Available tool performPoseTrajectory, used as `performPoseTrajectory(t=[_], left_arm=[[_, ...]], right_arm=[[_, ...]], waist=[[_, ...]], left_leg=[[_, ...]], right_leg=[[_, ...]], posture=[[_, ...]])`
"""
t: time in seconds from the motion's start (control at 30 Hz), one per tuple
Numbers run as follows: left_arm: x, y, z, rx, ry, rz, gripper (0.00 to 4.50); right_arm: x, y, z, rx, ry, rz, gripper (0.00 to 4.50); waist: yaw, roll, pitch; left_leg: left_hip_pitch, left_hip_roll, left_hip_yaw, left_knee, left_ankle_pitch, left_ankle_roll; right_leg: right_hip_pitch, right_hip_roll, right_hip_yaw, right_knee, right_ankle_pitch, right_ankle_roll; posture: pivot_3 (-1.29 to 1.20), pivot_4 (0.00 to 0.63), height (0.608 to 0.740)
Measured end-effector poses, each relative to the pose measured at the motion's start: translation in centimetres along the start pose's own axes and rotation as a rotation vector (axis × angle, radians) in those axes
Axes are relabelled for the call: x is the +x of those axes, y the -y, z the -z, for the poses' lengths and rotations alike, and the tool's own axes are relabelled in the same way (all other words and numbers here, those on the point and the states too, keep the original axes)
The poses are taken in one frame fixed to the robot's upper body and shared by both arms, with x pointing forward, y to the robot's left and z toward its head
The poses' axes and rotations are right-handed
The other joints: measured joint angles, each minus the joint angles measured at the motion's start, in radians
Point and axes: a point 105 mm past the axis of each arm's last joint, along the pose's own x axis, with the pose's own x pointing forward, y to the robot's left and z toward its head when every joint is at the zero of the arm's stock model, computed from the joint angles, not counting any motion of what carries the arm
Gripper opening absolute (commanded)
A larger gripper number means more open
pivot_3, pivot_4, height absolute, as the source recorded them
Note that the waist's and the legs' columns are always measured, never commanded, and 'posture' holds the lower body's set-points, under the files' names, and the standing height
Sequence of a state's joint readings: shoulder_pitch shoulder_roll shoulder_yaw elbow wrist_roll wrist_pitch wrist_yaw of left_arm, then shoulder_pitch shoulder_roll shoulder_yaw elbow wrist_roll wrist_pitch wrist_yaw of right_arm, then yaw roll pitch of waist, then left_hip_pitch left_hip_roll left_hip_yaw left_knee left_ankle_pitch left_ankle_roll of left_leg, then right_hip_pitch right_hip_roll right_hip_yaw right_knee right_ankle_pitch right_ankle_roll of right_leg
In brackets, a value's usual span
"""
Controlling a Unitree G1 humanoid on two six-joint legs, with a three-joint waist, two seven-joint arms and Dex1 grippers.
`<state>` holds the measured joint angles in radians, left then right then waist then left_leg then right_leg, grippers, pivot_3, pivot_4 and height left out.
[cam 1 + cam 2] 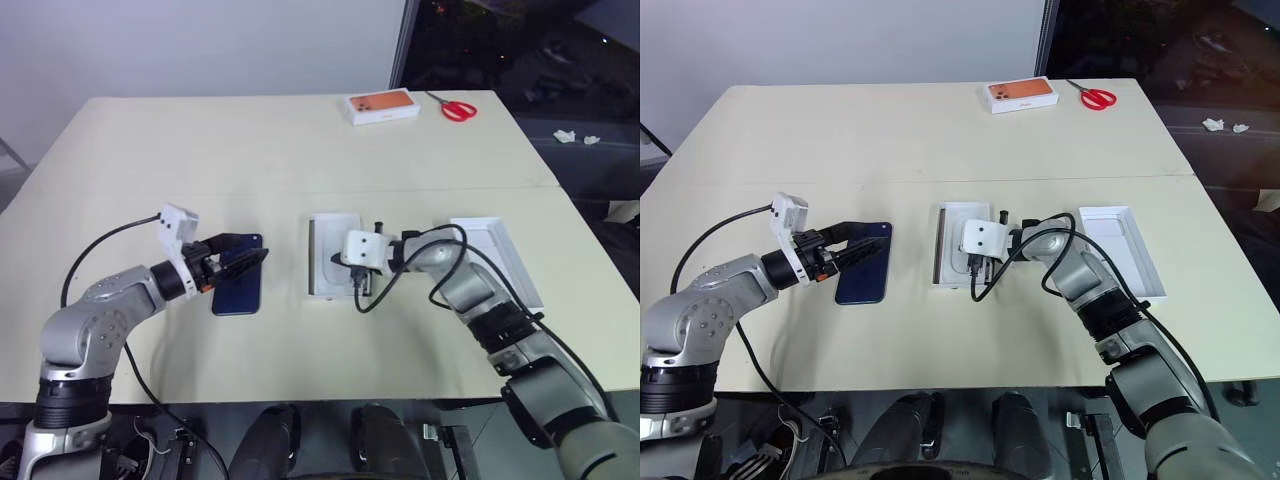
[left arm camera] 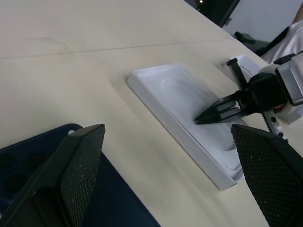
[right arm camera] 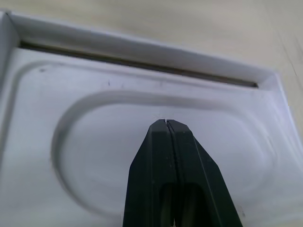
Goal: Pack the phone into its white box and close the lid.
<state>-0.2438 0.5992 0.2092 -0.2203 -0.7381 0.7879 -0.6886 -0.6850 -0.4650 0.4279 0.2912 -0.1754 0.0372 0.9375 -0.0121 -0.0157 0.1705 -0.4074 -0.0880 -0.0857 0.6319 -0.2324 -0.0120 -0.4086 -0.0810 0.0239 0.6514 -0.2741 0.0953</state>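
Note:
The dark blue phone [image 1: 238, 280] lies flat on the table, left of the white box [image 1: 322, 235]. My left gripper [image 1: 245, 258] hovers just over the phone's far half, open, with nothing between its fingers [image 2: 80, 165]. The phone's edge [image 2: 118, 203] shows below them. The box is open, with a moulded white insert [image 3: 94, 71] inside. My right gripper [image 3: 165, 124] is shut on nothing, and its tip points down into the insert's hollow. The white lid [image 1: 500, 255] lies open side up to the right of the box.
A box printed with an orange phone [image 1: 382, 106] and red-handled scissors [image 1: 458, 109] lie at the table's far edge. My right arm's black cable [image 1: 372, 295] hangs over the box's near right corner.

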Motion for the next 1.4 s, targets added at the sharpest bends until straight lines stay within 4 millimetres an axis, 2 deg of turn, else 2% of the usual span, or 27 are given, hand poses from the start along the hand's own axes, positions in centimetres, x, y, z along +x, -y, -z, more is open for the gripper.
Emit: performPoseTrajectory(t=[0.2, 0.5, 0.8, 0.97, 1.03, 1.17, 1.4], left_arm=[[0.1, 0.1, -0.3, -0.011, 0.030, 0.003, 4.50], [0.1, -0.1, -0.6, -0.023, 0.048, -0.015, 4.50], [0.0, -0.2, -0.7, -0.026, 0.053, -0.025, 4.50], [0.1, 0.0, -0.7, -0.035, 0.060, -0.017, 4.50], [0.2, 0.0, -0.7, -0.038, 0.063, -0.016, 4.50], [0.3, 0.0, -0.7, -0.045, 0.066, -0.014, 4.50], [0.2, 0.0, -0.7, -0.043, 0.063, -0.015, 4.50]], right_arm=[[1.9, -0.5, -1.4, 0.029, 0.041, -0.006, 0.03], [2.6, 0.4, -1.5, 0.057, 0.026, 0.019, 0.03], [1.8, 0.6, -1.2, 0.103, 0.027, -0.003, 0.03], [0.6, 3.3, -1.7, 0.070, 0.013, 0.058, 0.03], [0.3, 3.9, -1.2, 0.063, -0.011, 0.078, 0.03], [0.9, 3.3, 0.3, 0.053, -0.066, 0.069, 0.03], [1.6, 2.4, -0.2, 0.011, -0.051, 0.036, 0.03]], waist=[[-0.007, 0.000, 0.000], [-0.007, 0.000, 0.000], [-0.005, 0.000, 0.000], [-0.007, 0.000, 0.000], [-0.006, 0.000, 0.000], [-0.005, 0.000, 0.000], [-0.006, 0.000, 0.000]], left_leg=[[0.000, 0.001, 0.000, -0.001, 0.000, 0.000], [0.000, 0.001, 0.000, -0.001, 0.000, 0.000], [0.000, 0.001, 0.000, -0.001, 0.000, 0.000], [0.000, 0.001, 0.000, -0.001, -0.002, 0.004], [0.000, 0.001, 0.000, -0.001, -0.002, 0.004], [0.000, 0.001, 0.000, -0.001, -0.002, 0.004], [0.000, 0.001, 0.000, -0.001, -0.002, 0.003]], right_leg=[[-0.001, 0.001, 0.000, 0.000, 0.000, 0.000], [-0.001, 0.002, 0.000, 0.001, 0.000, 0.000], [-0.001, 0.001, 0.000, 0.001, 0.000, 0.000], [-0.001, 0.002, -0.001, 0.001, 0.000, 0.000], [-0.001, 0.002, -0.001, 0.000, 0.000, 0.000], [-0.001, 0.001, 0.000, 0.000, 0.000, 0.000], [-0.001, 0.002, -0.001, 0.000, 0.000, 0.000]], posture=[[0.00, 0.150, 0.740], [0.00, 0.150, 0.740], [0.00, 0.150, 0.740], [0.00, 0.150, 0.740], [0.00, 0.150, 0.740], [0.00, 0.150, 0.740], [0.00, 0.150, 0.740]])
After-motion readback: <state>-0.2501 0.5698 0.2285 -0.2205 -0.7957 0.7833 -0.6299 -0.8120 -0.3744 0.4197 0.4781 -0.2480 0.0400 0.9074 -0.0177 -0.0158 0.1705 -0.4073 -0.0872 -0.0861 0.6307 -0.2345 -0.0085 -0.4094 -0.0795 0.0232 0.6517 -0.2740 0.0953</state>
